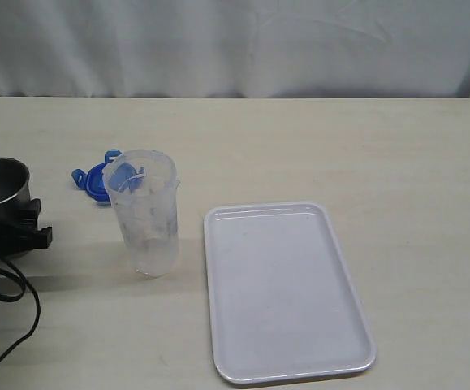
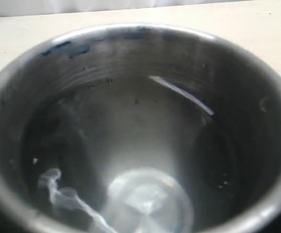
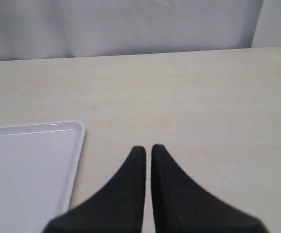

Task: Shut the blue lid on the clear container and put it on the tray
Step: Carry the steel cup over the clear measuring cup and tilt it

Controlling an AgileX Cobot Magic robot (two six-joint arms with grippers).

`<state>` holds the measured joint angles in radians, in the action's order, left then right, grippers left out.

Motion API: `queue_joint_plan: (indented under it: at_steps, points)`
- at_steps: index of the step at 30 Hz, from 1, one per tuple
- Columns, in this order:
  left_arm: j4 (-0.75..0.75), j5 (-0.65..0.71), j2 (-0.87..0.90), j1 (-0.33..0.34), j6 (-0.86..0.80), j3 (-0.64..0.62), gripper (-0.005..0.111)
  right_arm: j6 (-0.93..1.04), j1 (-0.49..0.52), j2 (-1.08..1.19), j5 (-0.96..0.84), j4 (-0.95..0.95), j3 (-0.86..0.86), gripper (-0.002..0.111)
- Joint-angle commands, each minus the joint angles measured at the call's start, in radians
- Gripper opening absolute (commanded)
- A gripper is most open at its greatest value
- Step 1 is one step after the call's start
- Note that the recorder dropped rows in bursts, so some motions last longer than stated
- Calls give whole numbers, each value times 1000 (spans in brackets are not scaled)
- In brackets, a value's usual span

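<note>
Only faint printed marks show on the wall of the clear container, and they are too pale to read. The container stands upright on the pale table with its mouth open, off the tray and just beside the tray's far left corner, with a narrow strip of tabletop between them. The blue lid lies flat on the table behind the container with a clear gap between them. The container covers the lid's right part, which shows only as blue through the clear wall. No sticker or lettering on the lid can be made out from this side.

At the left edge of the exterior view a grey steel cup sits against the black body of the left gripper, and a black cable loops across the table below it. In the left wrist view the inside of the cup fills the picture, its wall dotted with dark specks. The fingers grip the cup.

The right gripper hovers over bare table with its two black fingers drawn together and nothing between them. A corner of the tray lies beside them, and a white curtain hangs behind the table.
</note>
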<state>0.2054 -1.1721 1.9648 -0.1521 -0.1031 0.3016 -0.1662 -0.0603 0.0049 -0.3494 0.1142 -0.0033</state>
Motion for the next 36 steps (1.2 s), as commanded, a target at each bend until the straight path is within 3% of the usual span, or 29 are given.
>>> queue_joint_plan:
  at_steps: [1, 11, 19, 26, 30, 36]
  points:
    - [-97, -34, 0, 0, 43, 2, 0, -2, 0, -5, 4, -2, 3, 4]
    - [-176, -5, -145, 0, 86, 10, 0, -2, 0, -5, 4, -2, 3, 4]
    - [-282, 255, -245, 0, 89, 153, 0, -2, 0, -5, 4, -2, 3, 4]
    - [-365, 317, -247, 0, 72, 266, 0, -2, 0, -5, 4, -2, 3, 4]
    - [-513, 333, -247, 0, 72, 318, 0, -2, 0, -5, 4, -2, 3, 4]
    - [-526, 320, -247, 0, 33, 343, 0, -2, 0, -5, 4, -2, 3, 4]
